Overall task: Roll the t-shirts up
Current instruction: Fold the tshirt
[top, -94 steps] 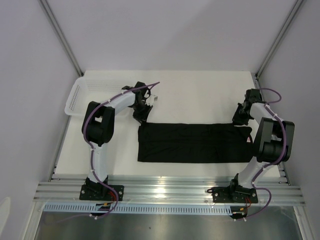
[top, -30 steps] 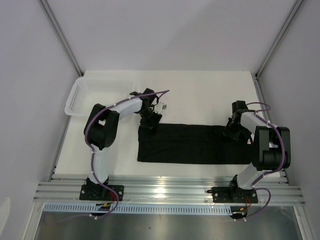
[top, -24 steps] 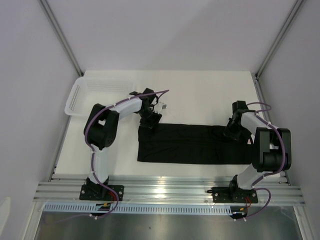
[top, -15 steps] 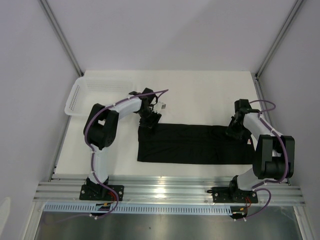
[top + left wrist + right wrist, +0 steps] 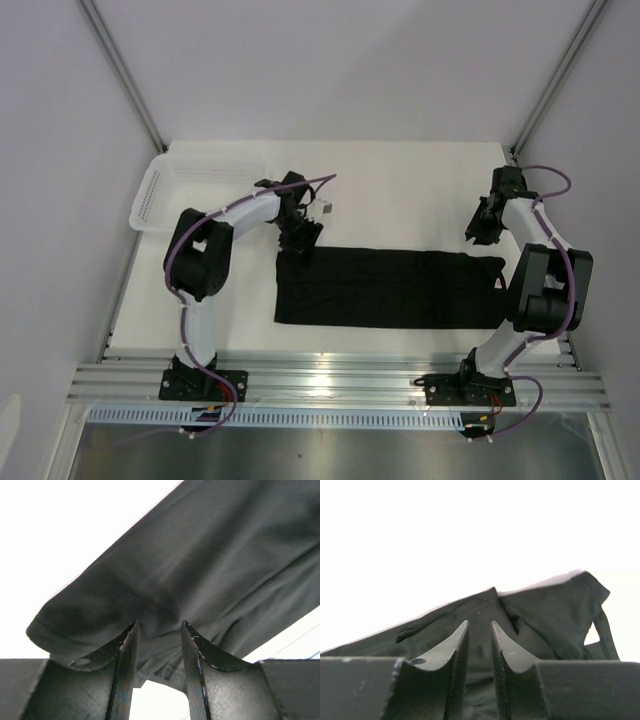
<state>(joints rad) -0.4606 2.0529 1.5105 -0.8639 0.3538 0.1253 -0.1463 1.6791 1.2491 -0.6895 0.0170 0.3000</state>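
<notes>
The black t-shirt (image 5: 390,288) lies on the white table folded into a long flat strip running left to right. My left gripper (image 5: 303,243) rests at the strip's far left corner. In the left wrist view its jaws (image 5: 159,624) stand apart, with wrinkled cloth (image 5: 200,555) between and beyond the tips. My right gripper (image 5: 478,232) hovers just behind the strip's far right corner, clear of the cloth. Its fingers (image 5: 480,623) are slightly open with nothing between them, and the shirt's right end (image 5: 545,615) lies below.
A white mesh basket (image 5: 165,190) stands at the table's back left corner, left of my left arm. Metal frame rails (image 5: 320,385) run along the near edge by the arm bases. Grey walls close in both sides.
My right gripper has let go of the shirt's right end, opened a little and lifted. The left gripper has stayed at the left corner.
</notes>
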